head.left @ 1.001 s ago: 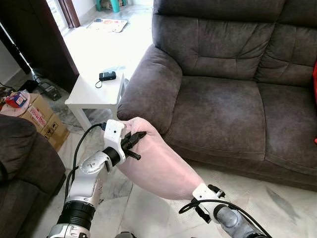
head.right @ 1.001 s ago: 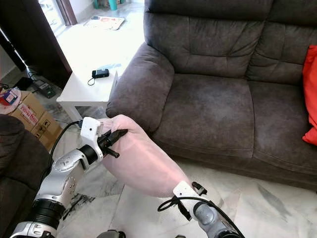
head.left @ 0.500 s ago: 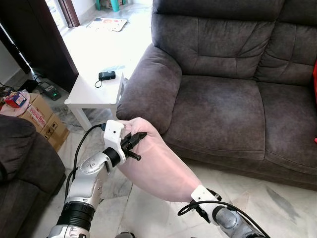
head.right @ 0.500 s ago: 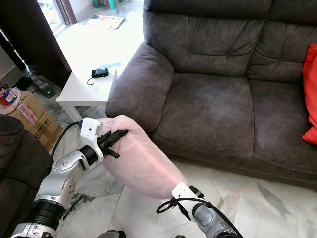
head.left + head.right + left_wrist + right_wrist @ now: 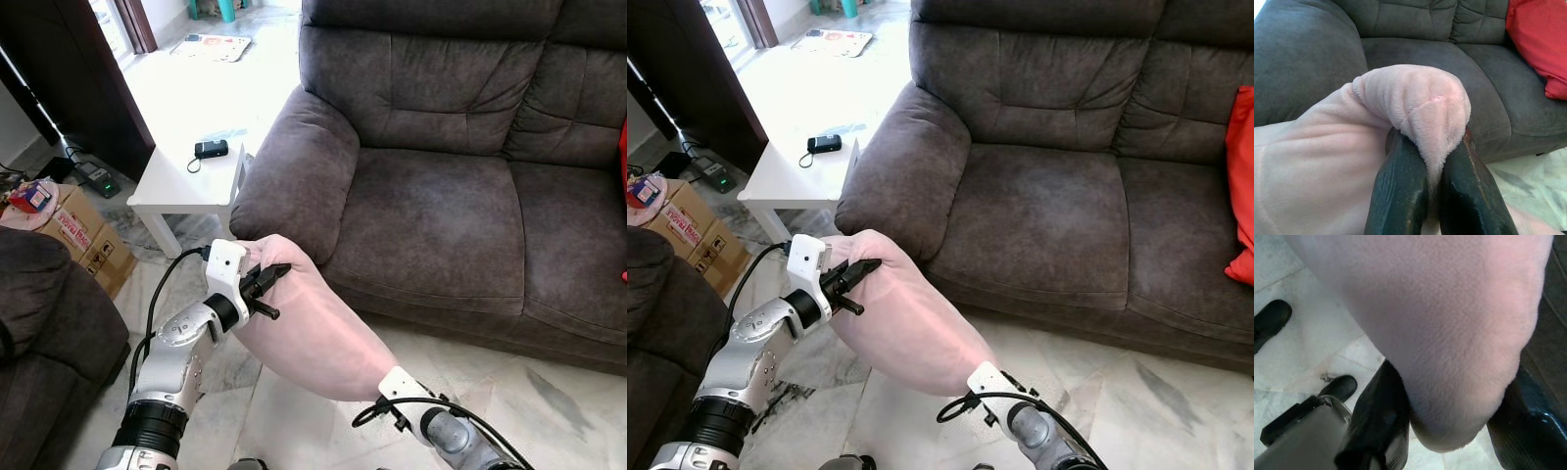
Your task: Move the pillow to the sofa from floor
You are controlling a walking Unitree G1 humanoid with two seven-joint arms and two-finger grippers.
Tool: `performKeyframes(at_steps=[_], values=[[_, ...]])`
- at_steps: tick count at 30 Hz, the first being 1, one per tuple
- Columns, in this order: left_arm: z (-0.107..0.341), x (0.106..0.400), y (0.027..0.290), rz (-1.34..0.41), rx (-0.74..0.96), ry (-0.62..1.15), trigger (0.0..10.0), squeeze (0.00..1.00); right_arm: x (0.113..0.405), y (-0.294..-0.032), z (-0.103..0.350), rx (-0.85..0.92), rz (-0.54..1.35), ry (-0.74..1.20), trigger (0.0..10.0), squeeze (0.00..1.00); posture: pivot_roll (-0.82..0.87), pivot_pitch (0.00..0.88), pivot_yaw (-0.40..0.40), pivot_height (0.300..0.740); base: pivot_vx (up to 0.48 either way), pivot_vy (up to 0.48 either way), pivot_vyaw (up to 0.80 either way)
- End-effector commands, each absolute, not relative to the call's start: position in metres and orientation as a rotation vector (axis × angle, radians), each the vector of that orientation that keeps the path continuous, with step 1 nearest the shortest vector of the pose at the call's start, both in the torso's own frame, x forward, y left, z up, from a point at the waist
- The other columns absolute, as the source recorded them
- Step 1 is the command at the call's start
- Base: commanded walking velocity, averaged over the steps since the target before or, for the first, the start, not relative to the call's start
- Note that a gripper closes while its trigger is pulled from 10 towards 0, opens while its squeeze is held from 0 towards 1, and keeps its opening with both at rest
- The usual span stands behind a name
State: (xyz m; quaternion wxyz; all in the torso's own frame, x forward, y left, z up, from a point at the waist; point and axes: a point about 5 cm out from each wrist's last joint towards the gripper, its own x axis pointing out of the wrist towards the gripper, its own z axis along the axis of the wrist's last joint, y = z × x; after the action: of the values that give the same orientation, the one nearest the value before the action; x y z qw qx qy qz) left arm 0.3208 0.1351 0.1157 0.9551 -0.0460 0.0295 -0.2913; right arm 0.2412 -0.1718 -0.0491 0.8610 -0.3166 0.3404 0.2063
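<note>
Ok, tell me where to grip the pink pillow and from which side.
Grip the pink pillow at its two ends, one from each side. It is long and soft, so a middle hold would probably let it sag. The left gripper pinches one corner; the right gripper straddles the other end, with the sofa ahead.

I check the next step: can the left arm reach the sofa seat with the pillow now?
Probably yes: the left gripper, shut on the pillow, is beside the sofa armrest, with nothing in between.
</note>
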Motion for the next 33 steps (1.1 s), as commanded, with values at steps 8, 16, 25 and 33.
performKeyframes(at_steps=[8, 16, 25, 33], values=[[0.12, 0.32, 0.134, -0.615, -0.062, 0.023, 10.0, 0.0, 0.239, -0.173, -0.05, -0.63, 0.411, 0.709, 0.0, 0.0, 0.11, 0.119, 0.035, 0.74, 0.0, 0.0, 0.0], [0.112, 0.318, 0.135, -0.612, -0.025, 0.053, 10.0, 0.0, 0.243, -0.175, -0.046, -0.606, 0.392, 0.673, 0.0, 0.0, 0.11, 0.11, 0.032, 0.74, 0.0, 0.0, 0.0], [0.086, 0.316, 0.147, -0.462, 0.053, 0.135, 10.0, 0.0, 0.269, -0.175, -0.02, -0.339, 0.278, 0.508, 10.0, 0.0, 0.08, 0.097, 0.023, 0.74, 0.0, 0.0, 0.0], [0.077, 0.31, 0.158, -0.327, 0.043, 0.11, 10.0, 0.0, 0.298, -0.176, 0.033, -0.049, 0.108, 0.156, 10.0, 0.0, 0.07, 0.084, 0.015, 0.74, 0.0, 0.0, 0.0]])
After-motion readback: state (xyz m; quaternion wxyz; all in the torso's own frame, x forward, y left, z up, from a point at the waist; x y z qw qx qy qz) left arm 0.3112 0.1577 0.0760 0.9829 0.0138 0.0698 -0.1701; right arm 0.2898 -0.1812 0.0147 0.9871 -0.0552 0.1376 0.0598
